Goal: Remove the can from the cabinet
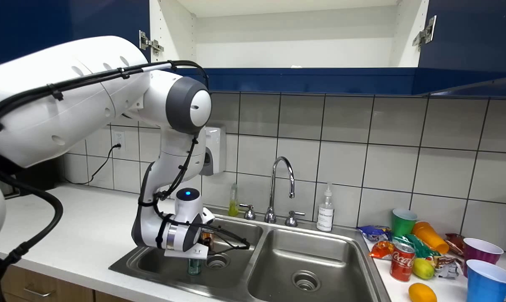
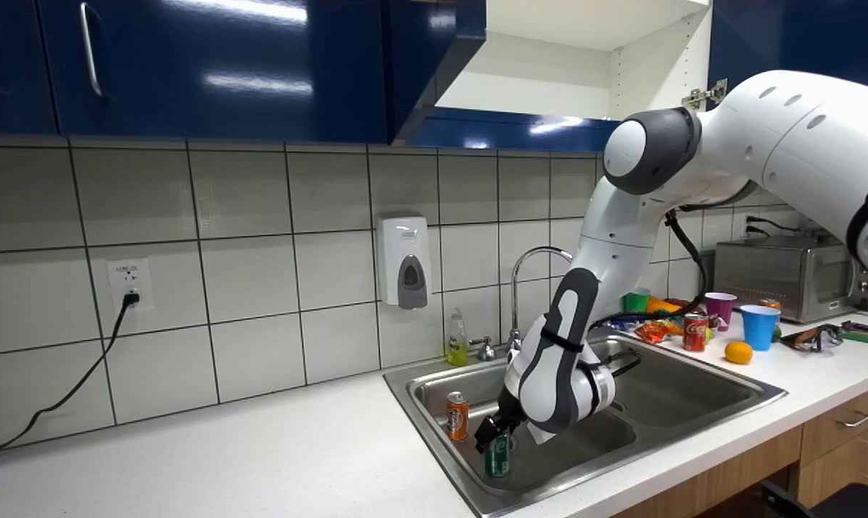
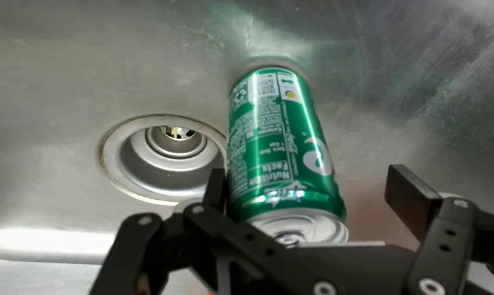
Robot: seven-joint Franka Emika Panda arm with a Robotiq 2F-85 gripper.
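Gripper [image 3: 308, 190]: it is pointing down into the sink [image 1: 256, 258], and its two fingers [image 3: 413, 198] are standing apart around the green can [image 3: 282, 143], not clamping it; one finger is sitting right along the can's side, touching or not you cannot tell, while a plain gap is showing on the other side.

Can removal: you are working, by my reading, with the green can as the one meant; it is standing outside the cabinet [image 1: 295, 52], so the removing is looking done. What is remaining is probably raising the spread fingers clear, or, if you are wanting the can elsewhere, closing on it.

Green can: it is standing upright, its silver lid facing your wrist view and being partly covered by the gripper. Its side is shining with a bright streak, and you are seeing a nutrition panel, a recycling mark, part of a large white letter and a yellow dot near the base. No dent is showing on this side.

Basin [image 2: 581, 450]: it is holding the can on its floor, just beside the drain [image 3: 169, 153], toward the front outer corner.

Orange can [image 2: 457, 417]: it is standing in the same basin near the outer edge, apart from the green can.

Soap bottle [image 2: 457, 342]: it is standing at the sink's back edge.

Red can [image 1: 402, 262]: it is standing on the counter [image 1: 397, 289], near the sink's opposite end edge.

Cabinet door [image 1: 471, 42]: it is hanging open above.
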